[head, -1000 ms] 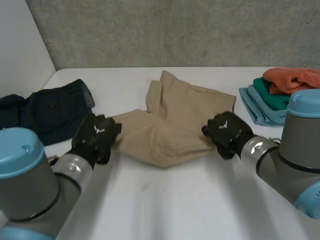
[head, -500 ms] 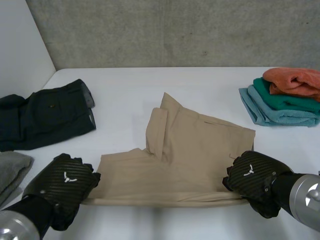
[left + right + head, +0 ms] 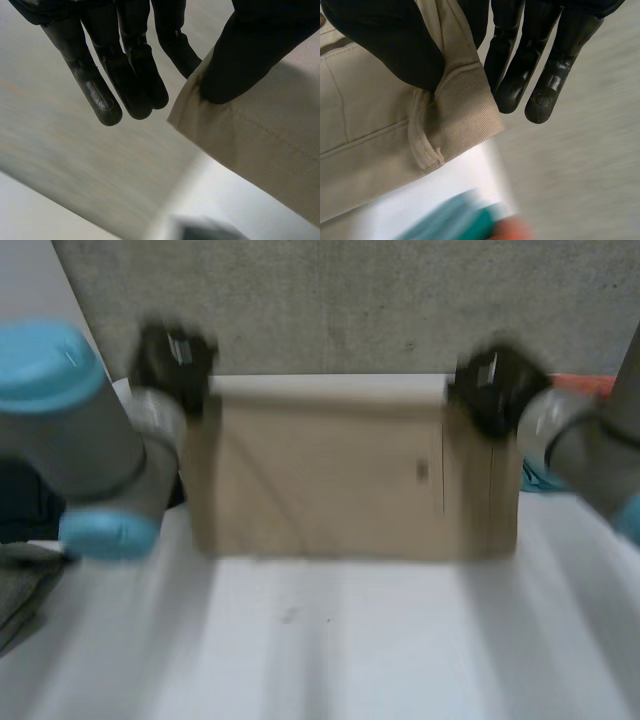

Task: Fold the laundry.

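A pair of tan shorts (image 3: 340, 480) hangs lifted above the white table (image 3: 340, 640), stretched flat between both hands. My left hand (image 3: 172, 358) pinches the shorts' upper left corner; in its wrist view the thumb (image 3: 240, 60) presses the tan cloth (image 3: 270, 135) against the fingers (image 3: 125, 75). Holding the upper right corner is my right hand (image 3: 492, 382), whose thumb (image 3: 390, 45) clamps the waistband with its belt loop (image 3: 455, 115) against the fingers (image 3: 530, 65). The lower edge of the shorts hangs near the table.
Dark clothing (image 3: 20, 500) lies on the table at the left, partly behind my left arm (image 3: 90, 440). A grey cloth (image 3: 20, 580) lies in front of it. Orange and teal folded towels (image 3: 590, 390) sit at the far right, behind my right arm.
Both hands have risen from low near the table's front edge, lifting the shorts off the table so they now hang spread out in the air.
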Controlling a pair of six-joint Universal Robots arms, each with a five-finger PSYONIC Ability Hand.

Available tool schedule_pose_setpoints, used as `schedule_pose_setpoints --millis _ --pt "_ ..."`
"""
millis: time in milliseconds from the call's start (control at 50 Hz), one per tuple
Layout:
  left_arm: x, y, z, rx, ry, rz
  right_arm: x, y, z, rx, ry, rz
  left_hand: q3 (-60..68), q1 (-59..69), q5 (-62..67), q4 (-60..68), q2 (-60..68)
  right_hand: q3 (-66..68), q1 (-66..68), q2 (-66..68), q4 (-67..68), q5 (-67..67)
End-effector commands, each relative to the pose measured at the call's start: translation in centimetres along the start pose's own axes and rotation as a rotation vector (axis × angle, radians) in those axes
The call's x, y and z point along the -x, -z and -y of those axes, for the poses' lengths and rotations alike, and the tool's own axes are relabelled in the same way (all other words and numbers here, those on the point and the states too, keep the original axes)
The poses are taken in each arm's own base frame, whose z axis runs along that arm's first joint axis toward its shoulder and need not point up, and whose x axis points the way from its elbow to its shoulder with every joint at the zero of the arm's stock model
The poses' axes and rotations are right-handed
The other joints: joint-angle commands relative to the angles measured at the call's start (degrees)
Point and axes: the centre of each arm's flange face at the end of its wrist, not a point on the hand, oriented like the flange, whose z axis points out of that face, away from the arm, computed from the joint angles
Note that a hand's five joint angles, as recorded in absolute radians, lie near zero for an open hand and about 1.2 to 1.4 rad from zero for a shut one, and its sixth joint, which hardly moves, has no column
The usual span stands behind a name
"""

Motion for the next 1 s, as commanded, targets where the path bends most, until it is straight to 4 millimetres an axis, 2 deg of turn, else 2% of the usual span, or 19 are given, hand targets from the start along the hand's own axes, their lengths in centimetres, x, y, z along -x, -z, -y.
schedule_pose_setpoints --millis 20,60,120,180,220,380,420,440,460,500,520,580,620,700,760,900,920,980,1000 --pt "9.1 -3.8 10.9 -0.487 0.040 0.466 -10.6 -1.9 8.5 -0.431 0.041 -0.488 11.6 14.9 14.4 11.1 11.4 12.1 24.2 12.6 11.4 13.1" --pt "9.9 -3.6 12.2 -0.542 0.040 0.518 -11.6 -1.7 9.5 -0.482 0.046 -0.538 11.6 14.9 14.4 11.1 11.4 12.1 24.2 12.6 11.4 13.1" --pt "11.0 -2.9 13.5 -0.590 0.049 0.568 -11.5 -1.8 9.5 -0.483 0.034 -0.536 11.6 14.9 14.4 11.1 11.4 12.1 24.2 12.6 11.4 13.1" --pt "10.4 -2.7 12.7 -0.559 0.043 0.538 -9.8 -2.5 8.5 -0.450 0.011 -0.478 11.6 14.9 14.4 11.1 11.4 12.1 24.2 12.6 11.4 13.1" --pt "9.4 -2.7 11.5 -0.519 0.032 0.499 -7.8 -3.0 7.6 -0.416 -0.007 -0.413 11.6 14.9 14.4 11.1 11.4 12.1 24.2 12.6 11.4 13.1" --pt "3.7 -1.5 4.1 -0.308 0.002 0.304 -2.2 -3.7 3.9 -0.309 -0.037 -0.248 11.6 14.9 14.4 11.1 11.4 12.1 24.2 12.6 11.4 13.1" --pt "1.8 -0.6 1.6 -0.235 -0.010 0.237 -0.7 -4.0 2.9 -0.281 -0.043 -0.206 11.6 14.9 14.4 11.1 11.4 12.1 24.2 12.6 11.4 13.1" --pt "0.9 -0.1 0.6 -0.204 -0.015 0.208 1.4 -4.5 1.5 -0.244 -0.053 -0.149 11.6 14.9 14.4 11.1 11.4 12.1 24.2 12.6 11.4 13.1" --pt "-0.2 0.7 -0.9 -0.159 -0.025 0.164 2.3 -4.7 0.9 -0.226 -0.057 -0.126 11.6 14.9 14.4 11.1 11.4 12.1 24.2 12.6 11.4 13.1" --pt "-1.4 1.6 -2.4 -0.108 -0.037 0.118 4.0 -4.9 -0.3 -0.185 -0.065 -0.083 11.6 14.9 14.4 11.1 11.4 12.1 24.2 12.6 11.4 13.1" --pt "-1.9 2.1 -3.2 -0.082 -0.042 0.095 5.6 -5.0 -1.6 -0.148 -0.068 -0.040 11.6 14.9 14.4 11.1 11.4 12.1 24.2 12.6 11.4 13.1" --pt "-4.2 4.4 -6.6 0.038 -0.073 -0.002 7.7 -4.8 -3.5 -0.077 -0.078 0.027 11.6 14.9 14.4 11.1 11.4 12.1 24.2 12.6 11.4 13.1" --pt "-5.3 6.0 -8.3 0.110 -0.091 -0.052 9.1 -4.1 -4.7 -0.015 -0.087 0.090 11.6 14.9 14.4 11.1 11.4 12.1 24.2 12.6 11.4 13.1" --pt "-6.3 9.0 -9.7 0.198 -0.121 -0.125 10.4 -2.4 -6.1 0.081 -0.107 0.184 11.6 14.9 14.4 11.1 11.4 12.1 24.2 12.6 11.4 13.1" --pt "-5.7 10.9 -9.2 0.229 -0.140 -0.145 11.0 -0.5 -6.2 0.136 -0.115 0.249 11.6 14.9 14.4 11.1 11.4 12.1 24.2 12.6 11.4 13.1" --pt "-4.1 15.1 -8.4 0.310 -0.171 -0.213 10.7 4.4 -5.4 0.219 -0.104 0.347 11.6 14.9 14.4 11.1 11.4 12.1 24.2 12.6 11.4 13.1" --pt "-3.9 16.4 -8.4 0.342 -0.183 -0.249 10.8 5.0 -5.4 0.228 -0.099 0.359 11.6 14.9 14.4 11.1 11.4 12.1 24.2 12.6 11.4 13.1" --pt "-3.6 18.5 -8.4 0.397 -0.207 -0.311 10.9 7.3 -5.2 0.261 -0.060 0.413 11.6 14.9 14.4 11.1 11.4 12.1 24.2 12.6 11.4 13.1" --pt "-3.4 19.9 -8.5 0.434 -0.225 -0.357 11.0 7.9 -5.3 0.273 -0.049 0.430 11.6 14.9 14.4 11.1 11.4 12.1 24.2 12.6 11.4 13.1"
